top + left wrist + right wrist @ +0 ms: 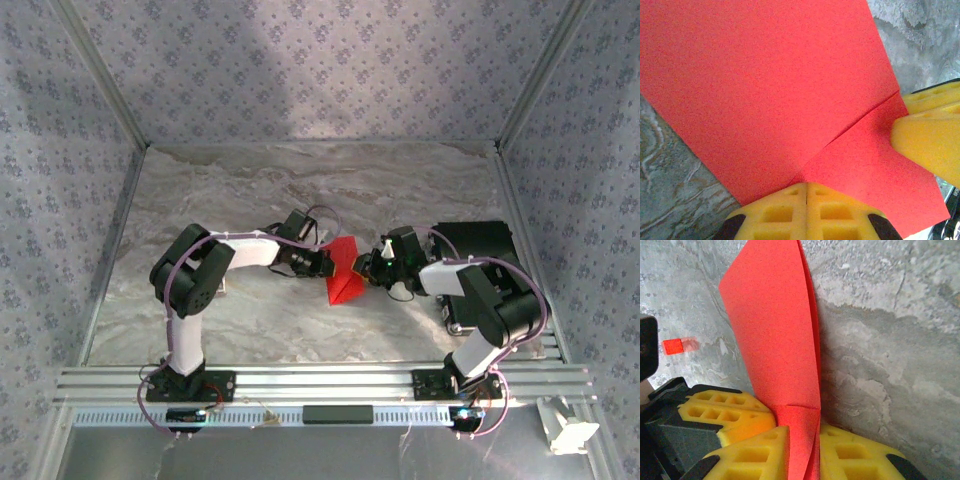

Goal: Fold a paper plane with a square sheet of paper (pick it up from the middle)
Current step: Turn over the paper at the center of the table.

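A: You had the red paper sheet (345,268) between both arms near the middle of the marble table (300,190), a little toward the near side. It was already folded and narrowed toward the near edge.

B: Your left gripper (320,263) met it from the left. In its wrist view the two yellow fingers (790,200) were pressed together with no gap, right where a crease in the sheet (765,90) ran into them. It was clenched on the paper.

A: Your right gripper (372,270) sat just on the sheet's right side. Its wrist camera showed the paper (775,330) rising upright from between its own yellow fingers (840,440), still closing around it, so that one wasn't grasping the sheet yet.

B: The two sets of fingertips were close together. One right finger (930,140) touched the sheet at the right of the left wrist view.

A: Whether the sheet's lower point touched the table, we couldn't tell.

B: A small red piece (674,346) lay on the table apart from the sheet, and a black box (478,240) stood on the right side, just beyond your right arm.
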Action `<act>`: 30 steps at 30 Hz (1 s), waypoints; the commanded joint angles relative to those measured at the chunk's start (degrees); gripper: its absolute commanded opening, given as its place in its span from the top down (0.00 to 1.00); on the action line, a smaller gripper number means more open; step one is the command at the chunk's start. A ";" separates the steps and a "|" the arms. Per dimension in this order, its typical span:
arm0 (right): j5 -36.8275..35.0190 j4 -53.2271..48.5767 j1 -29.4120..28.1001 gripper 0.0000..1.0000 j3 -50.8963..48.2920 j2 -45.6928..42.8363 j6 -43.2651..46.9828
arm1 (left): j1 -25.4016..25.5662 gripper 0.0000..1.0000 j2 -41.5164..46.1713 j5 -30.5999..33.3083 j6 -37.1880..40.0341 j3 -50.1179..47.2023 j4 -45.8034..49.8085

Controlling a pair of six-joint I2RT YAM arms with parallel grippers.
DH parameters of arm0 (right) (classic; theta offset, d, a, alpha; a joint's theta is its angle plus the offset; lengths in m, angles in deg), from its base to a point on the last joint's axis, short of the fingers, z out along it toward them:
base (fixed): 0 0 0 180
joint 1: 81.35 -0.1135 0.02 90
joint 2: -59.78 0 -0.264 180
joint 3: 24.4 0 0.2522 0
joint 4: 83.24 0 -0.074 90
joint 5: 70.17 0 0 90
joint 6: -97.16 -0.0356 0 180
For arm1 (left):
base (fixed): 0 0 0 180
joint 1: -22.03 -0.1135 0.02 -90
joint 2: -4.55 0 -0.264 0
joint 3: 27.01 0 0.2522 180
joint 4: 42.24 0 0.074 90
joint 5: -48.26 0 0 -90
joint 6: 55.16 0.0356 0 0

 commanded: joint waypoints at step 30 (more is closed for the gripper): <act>-4.32 -12.28 1.86 0.96 0.96 -14.13 11.51 | -1.89 0.70 22.80 17.89 -0.57 -3.21 7.13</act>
